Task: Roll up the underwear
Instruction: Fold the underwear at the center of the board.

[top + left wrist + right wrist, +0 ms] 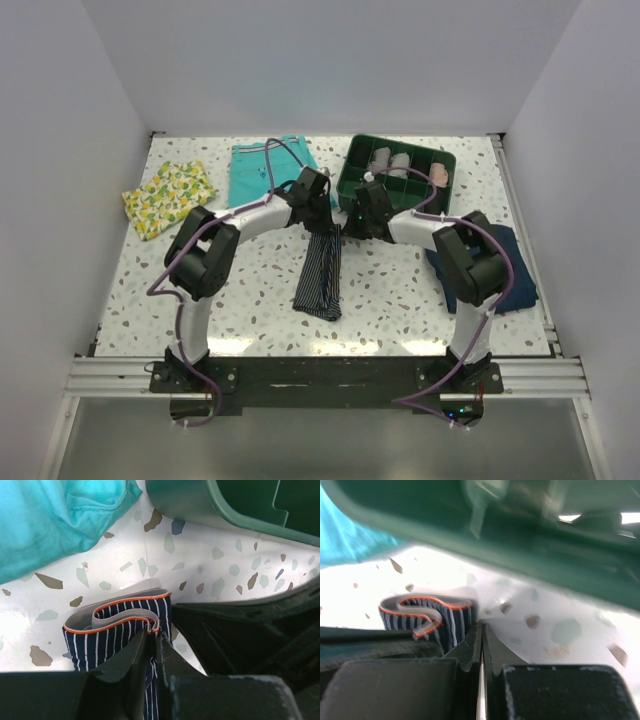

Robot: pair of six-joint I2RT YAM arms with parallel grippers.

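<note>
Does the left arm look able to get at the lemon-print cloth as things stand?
Likely yes: the lemon-print cloth lies uncovered on its side, but the left gripper pinches the underwear.

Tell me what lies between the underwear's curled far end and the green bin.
Only bare speckled table separates the underwear from the green bin. The left wrist view shows this strip clearly, and nothing rests on it.

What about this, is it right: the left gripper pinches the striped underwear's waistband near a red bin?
Not quite: the bin is green, not red, as the left wrist view shows. The left gripper does pinch the underwear by its waistband near it.
</note>
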